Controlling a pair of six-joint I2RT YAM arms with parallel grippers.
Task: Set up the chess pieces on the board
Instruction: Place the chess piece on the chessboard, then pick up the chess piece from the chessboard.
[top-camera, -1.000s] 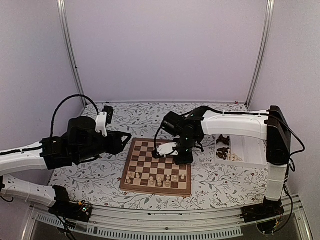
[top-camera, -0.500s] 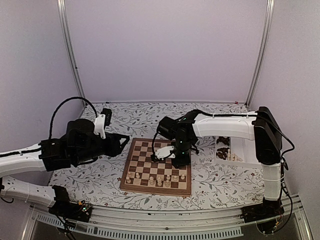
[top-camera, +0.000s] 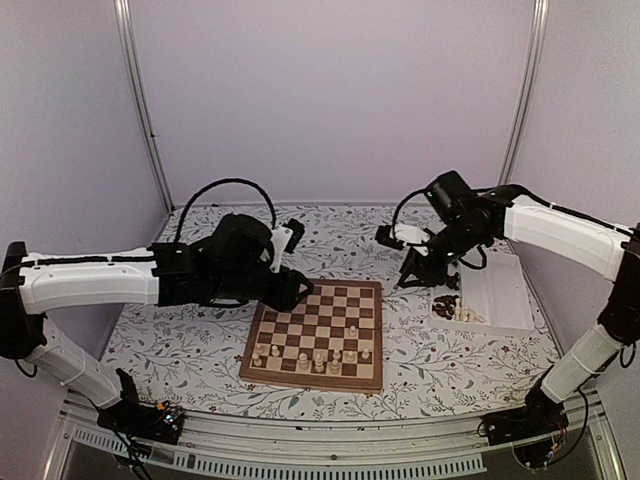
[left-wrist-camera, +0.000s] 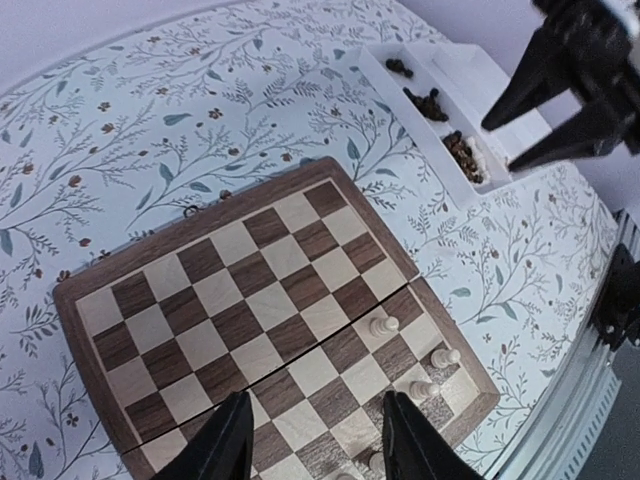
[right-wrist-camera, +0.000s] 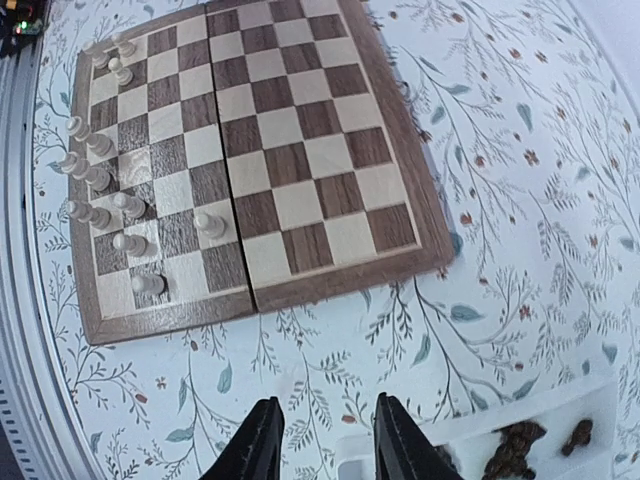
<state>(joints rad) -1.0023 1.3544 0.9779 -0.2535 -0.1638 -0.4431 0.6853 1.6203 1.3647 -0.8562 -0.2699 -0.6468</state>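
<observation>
Cream chessmen (top-camera: 315, 357) stand upright on the board (top-camera: 340, 305), gathered in the ranks along its near edge, where one side's army belongs. The rows are incomplete, and one pawn (right-wrist-camera: 208, 224) stands two ranks further in than the rest. The board is a flat wooden square of tan and dark brown checks inside a reddish-brown border, with a seam running across its middle, and its far ranks carry no pieces. The dark chessmen (top-camera: 447, 300) lie heaped, with a few cream ones beside them, in a white tray (top-camera: 500, 300) just to the right of the board (the tray evidently serves as the supply, so the setup is judged less than half done). The right gripper (top-camera: 418, 270) hangs over the floral tablecloth (top-camera: 200, 360) between the board's far right corner and the tray. Its fingers are apart and hold nothing, a pose that suits reaching down for a piece from the heap; the right wrist view shows the gap between them unoccupied. The left gripper (top-camera: 298, 292) hovers at the board's far left corner, tilted down toward the squares. Its fingers (left-wrist-camera: 235, 445) are likewise spread and hold nothing. It probably waits there, out of the way of the tray side.
</observation>
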